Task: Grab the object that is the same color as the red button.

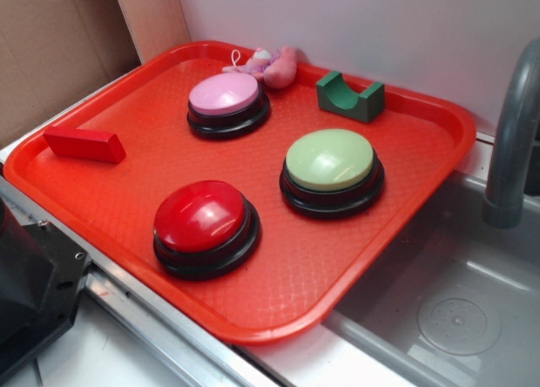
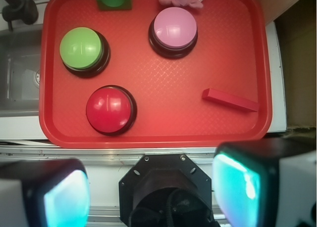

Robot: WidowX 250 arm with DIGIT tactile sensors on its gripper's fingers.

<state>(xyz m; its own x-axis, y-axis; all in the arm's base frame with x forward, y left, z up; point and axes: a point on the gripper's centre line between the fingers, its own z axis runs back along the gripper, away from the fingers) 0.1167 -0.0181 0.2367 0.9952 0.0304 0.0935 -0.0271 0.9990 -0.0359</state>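
Red plastic dominates the scene: a wide tray [image 1: 126,201] with a waffled floor sits on a pale counter beside a grey sink [image 1: 472,303] and its tap [image 1: 515,134]. On the tray stand three domed buttons on black bases: the red button [image 1: 201,217] nearest the front edge, a pale green button [image 1: 329,161], and a pink button [image 1: 224,94]. Smaller still are a green arch block [image 1: 350,96] and a pink soft toy [image 1: 268,65] against the far rim. The red block [image 2: 230,100], the thing to grab, lies flat near the tray's edge, well apart from every button.

From the wrist view the gripper [image 2: 151,195] hangs above the counter in front of the tray, fingers [image 2: 235,182] spread wide and grasping nothing.

The likely trouble is colour: block and tray match closely, so a descent could be misjudged and the fingertips could scrape the tray floor. The block is low and narrow, lies at an angle and sits close to the raised rim, so a finger could catch that rim or nudge the block aside. A cardboard wall and a white panel close in the space behind.
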